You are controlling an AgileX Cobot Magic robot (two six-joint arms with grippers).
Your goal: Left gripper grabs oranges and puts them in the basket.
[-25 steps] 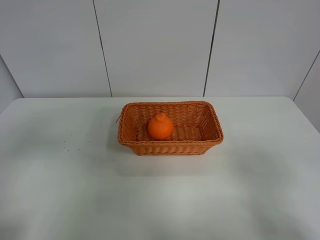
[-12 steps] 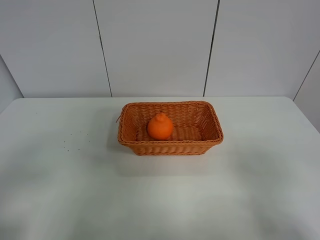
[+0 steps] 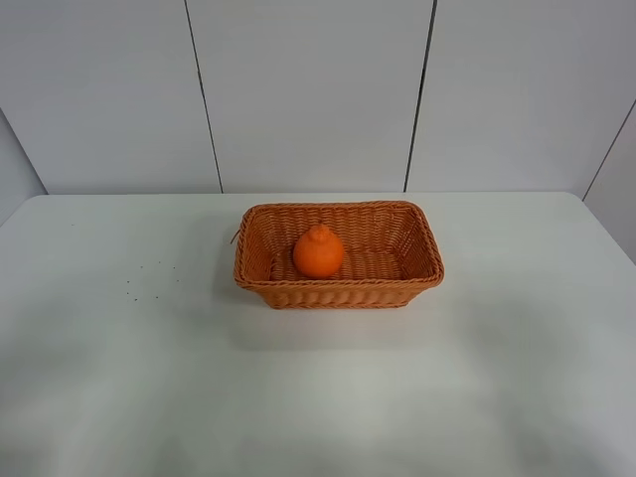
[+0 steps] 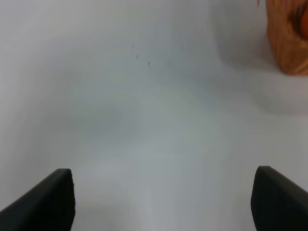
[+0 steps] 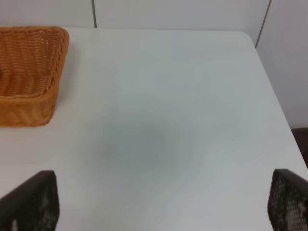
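Observation:
The orange (image 3: 319, 251) with its knobby top sits inside the wicker basket (image 3: 423, 235), left of its middle, on the white table in the exterior high view. Neither arm shows in that view. In the left wrist view my left gripper (image 4: 163, 197) is open and empty over bare table, its dark fingertips (image 4: 53, 195) wide apart, with a corner of the basket (image 4: 288, 43) far off. In the right wrist view my right gripper (image 5: 161, 202) is open and empty, with the basket's end (image 5: 33, 72) ahead to one side.
The white table (image 3: 149, 378) has a few tiny dark specks (image 3: 149, 273) left of the basket. A panelled white wall (image 3: 308, 89) stands behind the table's far edge. The table's right edge (image 5: 274, 96) shows in the right wrist view.

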